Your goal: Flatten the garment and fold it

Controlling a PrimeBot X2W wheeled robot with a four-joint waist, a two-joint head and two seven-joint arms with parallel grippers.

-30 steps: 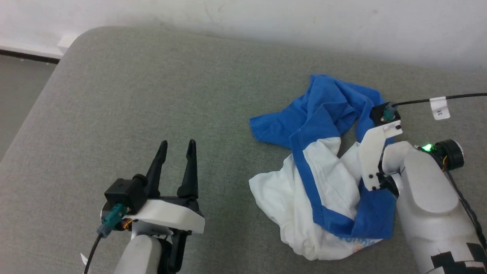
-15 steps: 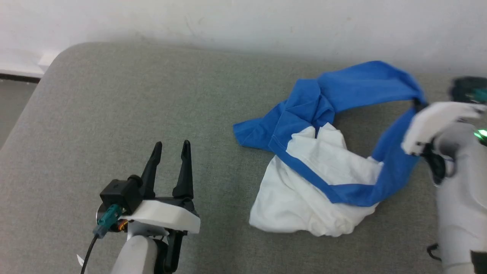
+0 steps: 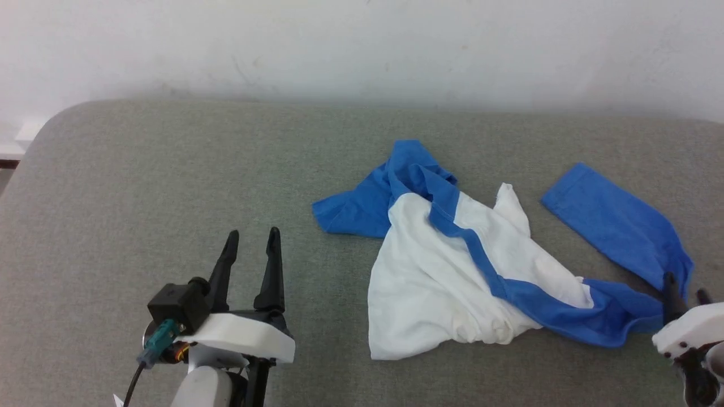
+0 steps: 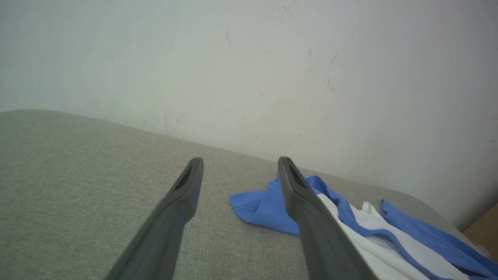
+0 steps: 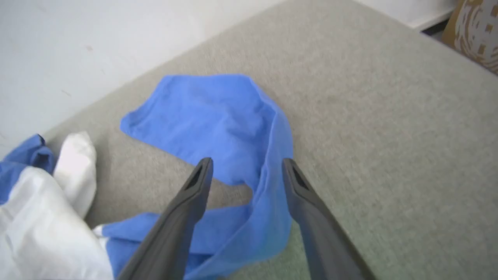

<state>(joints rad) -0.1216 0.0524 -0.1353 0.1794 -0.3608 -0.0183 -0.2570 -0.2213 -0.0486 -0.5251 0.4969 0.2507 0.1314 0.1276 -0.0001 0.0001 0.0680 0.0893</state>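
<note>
Cushion (image 3: 141, 186): grey woven fabric with a rounded far-left corner. It spans the head view edge to edge and meets the wall along its far side.

Wall (image 3: 362, 51): off-white, with scuffs and faint marks.

Patterned object (image 5: 476, 31): brown and cream, at the upper right corner of the right wrist view, beyond the cushion's edge. Kind unclear.

Shirt (image 3: 430, 282): white body, blue sleeves. It lies on the cushion right of centre in the head view, crumpled and only partly spread.
- The white body is bunched at lower middle, with a wrinkled bottom edge.
- A blue band (image 3: 481, 254) crosses the white diagonally from upper left to lower right.
- One sleeve (image 3: 350, 209) is folded at the shirt's left.
- The other sleeve (image 3: 616, 226) lies flat toward the frame's right edge and doubles back at its lower end.

Left claw (image 3: 253, 233): lower left of the head view, fingers apart and empty, over bare cushion beside the shirt.

Right claw (image 3: 686, 285): lower right corner, fingers apart. Its tips straddle the sleeve's fold, and the cloth is not pinched.
</note>
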